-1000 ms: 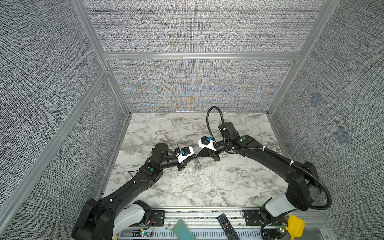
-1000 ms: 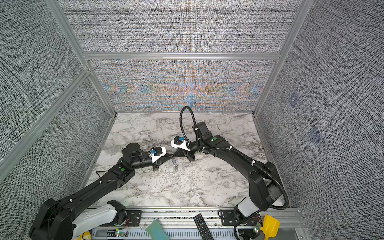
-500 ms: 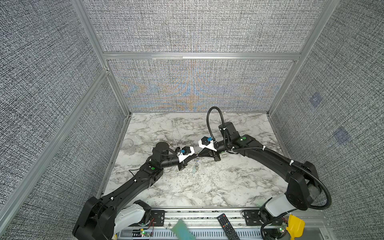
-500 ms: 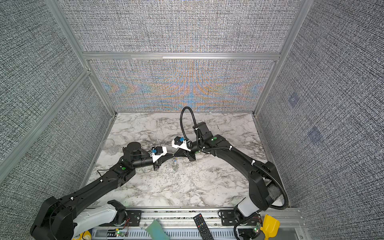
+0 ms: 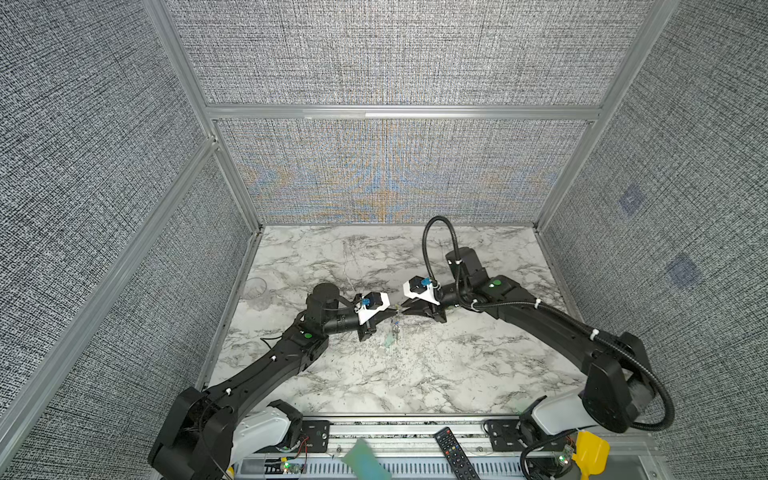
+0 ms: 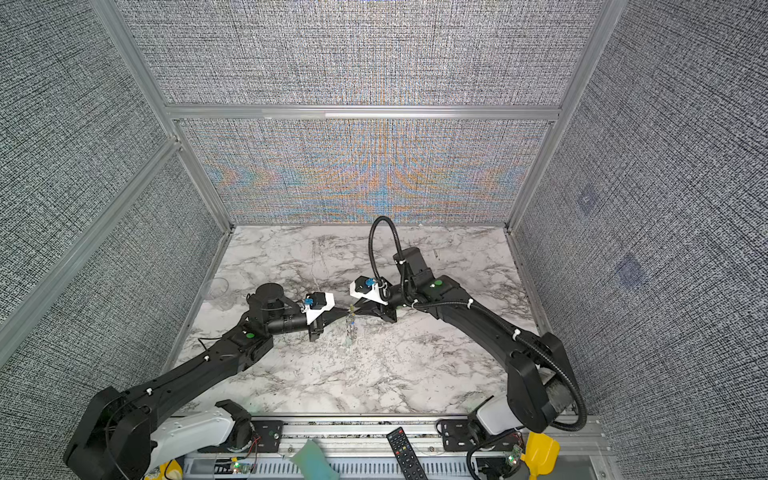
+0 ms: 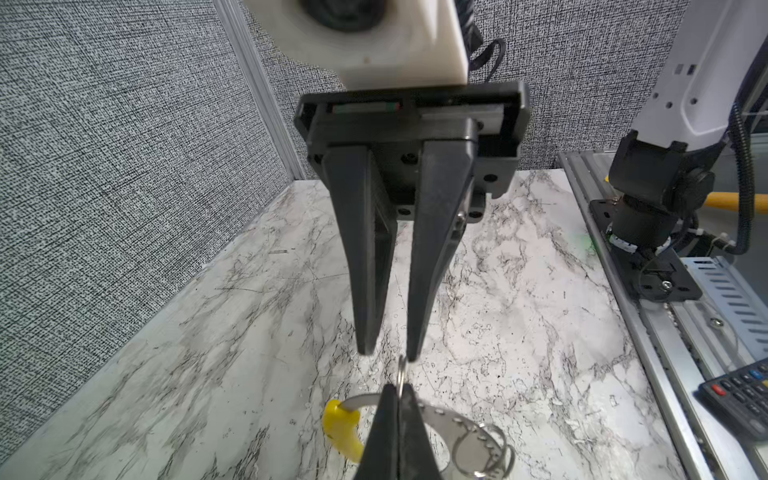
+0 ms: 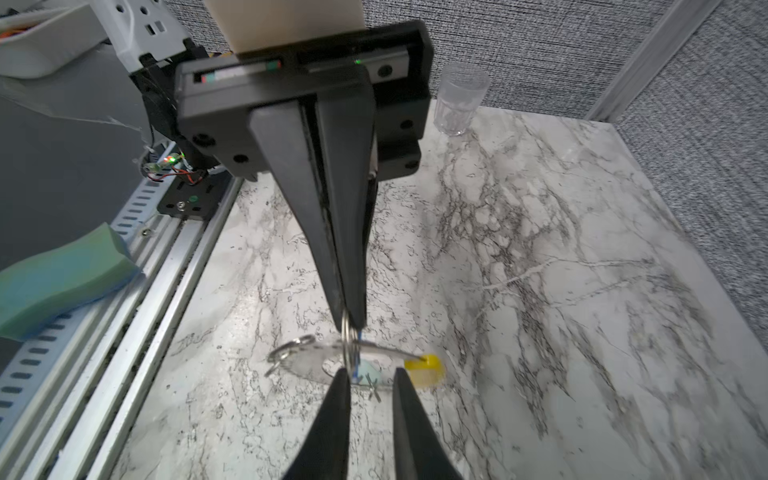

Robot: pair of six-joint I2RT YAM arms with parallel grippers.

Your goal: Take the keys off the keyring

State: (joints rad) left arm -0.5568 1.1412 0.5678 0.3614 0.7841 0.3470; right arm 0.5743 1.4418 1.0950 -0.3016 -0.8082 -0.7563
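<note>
Metal keyring (image 7: 449, 422), pinched in left gripper (image 7: 398, 392)

Left arm (image 5: 270, 365) jaws pinched together, right arm (image 5: 540, 322) jaws parted

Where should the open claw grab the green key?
Probably by its plastic head. The mint-green key hangs below the small metal ring, which the left gripper pinches shut, so the head is the widest free part. The right gripper, jaws open, could dip lower from its own side and close across that head.
</note>
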